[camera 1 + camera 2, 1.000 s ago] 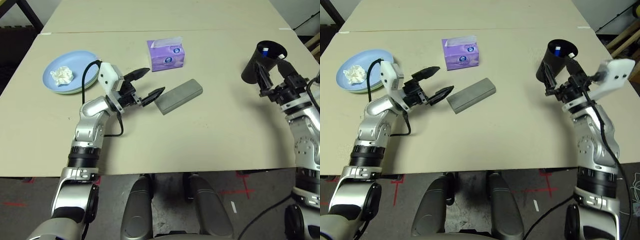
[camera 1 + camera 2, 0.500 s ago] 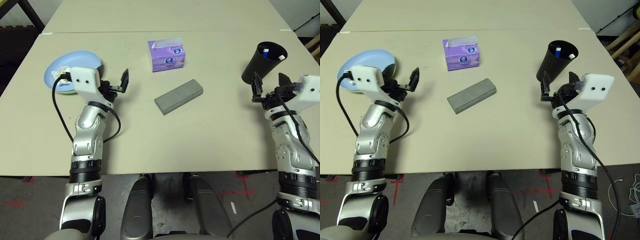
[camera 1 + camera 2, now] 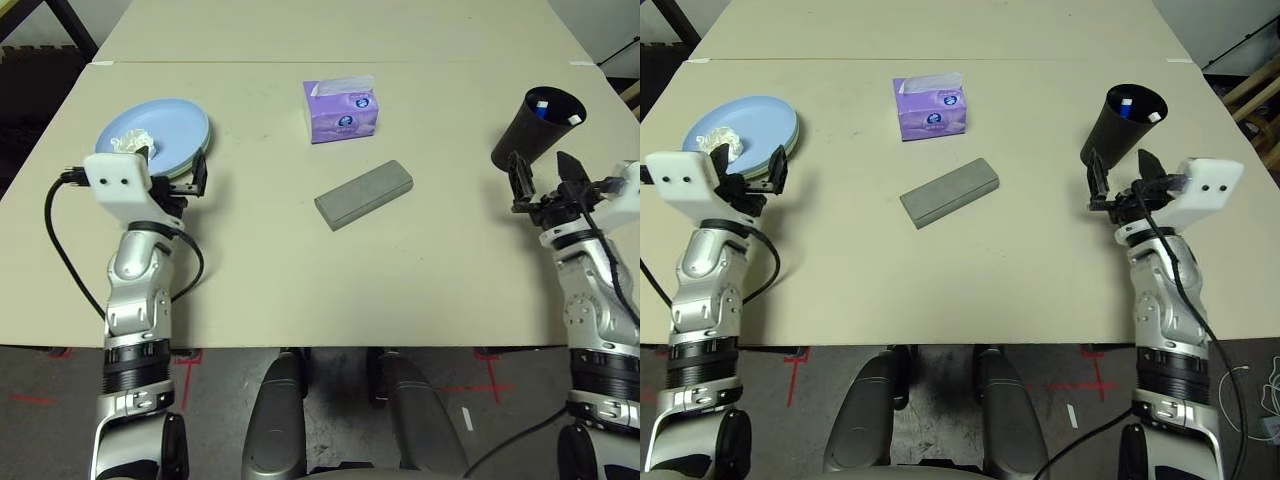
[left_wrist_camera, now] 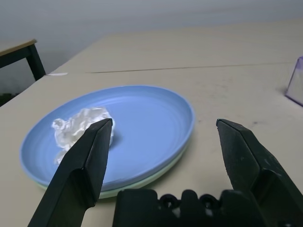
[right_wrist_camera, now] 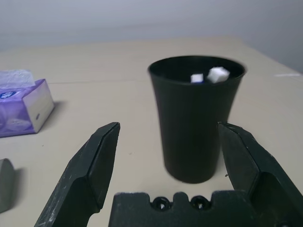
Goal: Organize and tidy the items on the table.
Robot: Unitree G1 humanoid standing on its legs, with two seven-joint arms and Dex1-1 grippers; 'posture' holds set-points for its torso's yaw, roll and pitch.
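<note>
Bench point(image 3: 300, 280) near edge bare btwn arms; glasses case point(image 3: 364, 194) & tissue box point(image 3: 342, 110) block mid.

both silver forearms rise from the bottom of the head views, 1 near the left edge, 1 near the right. the left gripper point(image 3: 190, 178) sits at mid-left of the frame, its 2 black fingers spread wide and empty. the right gripper point(image 3: 541, 180) sits at mid-right, its fingers also spread wide, holding nothing. each wrist carries a white block.
</note>
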